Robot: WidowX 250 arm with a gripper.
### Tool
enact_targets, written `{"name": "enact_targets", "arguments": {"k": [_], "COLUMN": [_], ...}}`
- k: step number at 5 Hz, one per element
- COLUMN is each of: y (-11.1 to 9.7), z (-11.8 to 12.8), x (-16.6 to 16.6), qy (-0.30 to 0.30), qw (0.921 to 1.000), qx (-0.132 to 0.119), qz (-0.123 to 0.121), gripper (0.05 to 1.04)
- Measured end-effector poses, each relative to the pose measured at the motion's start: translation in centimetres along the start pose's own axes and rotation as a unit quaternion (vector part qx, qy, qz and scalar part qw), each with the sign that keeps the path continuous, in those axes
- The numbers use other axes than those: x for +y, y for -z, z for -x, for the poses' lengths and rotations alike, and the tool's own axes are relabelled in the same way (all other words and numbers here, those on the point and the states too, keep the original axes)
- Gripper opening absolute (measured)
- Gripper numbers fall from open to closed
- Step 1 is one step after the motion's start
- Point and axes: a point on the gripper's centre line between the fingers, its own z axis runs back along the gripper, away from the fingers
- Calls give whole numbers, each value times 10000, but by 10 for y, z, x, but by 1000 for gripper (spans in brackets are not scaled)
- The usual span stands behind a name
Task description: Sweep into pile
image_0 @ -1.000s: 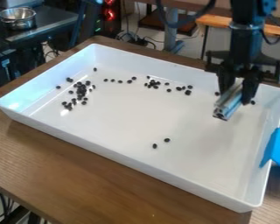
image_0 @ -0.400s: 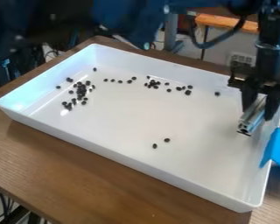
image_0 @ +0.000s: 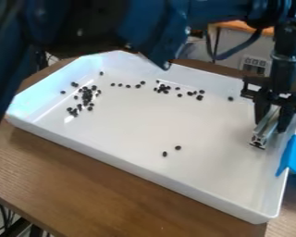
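Both fingers of my black two-finger gripper (image_0: 273, 121) are closed around a silver, grooved metal bar (image_0: 265, 131), which slants down over the right end of the white, shallow, rectangular tray (image_0: 144, 132). I can't tell whether its lower end touches the tray floor. The bar should be stiff and fairly light, in no danger of breaking, but its smooth faces could twist under a sideways push. I'd keep my pinch across its width, near the upper end, leaving the lower edge free to sweep.

What I have to gather is small, dark, rounded, bean-like pieces. The thickest cluster (image_0: 86, 96) lies toward the tray's left end; others string along the far side, one (image_0: 230, 98) sits alone nearer me, and a pair (image_0: 177, 147) rests toward the near wall. They look hard and nearly weightless, apt to roll or skip on that slick floor, so slow, low strokes would suit them.

The tray's walls are glossy and plain. A blue, flat, angular piece (image_0: 292, 157) lies against its right wall, and brown, wood-grained table (image_0: 83, 176) runs beneath.
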Motion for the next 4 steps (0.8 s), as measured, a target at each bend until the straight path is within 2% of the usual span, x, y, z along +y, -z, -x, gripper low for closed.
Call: {"name": "enact_targets", "arguments": {"k": [1, 2, 4], "y": [1, 6, 2], "z": [-1, 3, 13], "x": [1, 11, 41], "qy": [52, 40, 116], "qw": [10000, 10000, 9998], "qx": [-22, 34, 163], "qz": [-25, 11, 58], "gripper": [380, 380, 380]}}
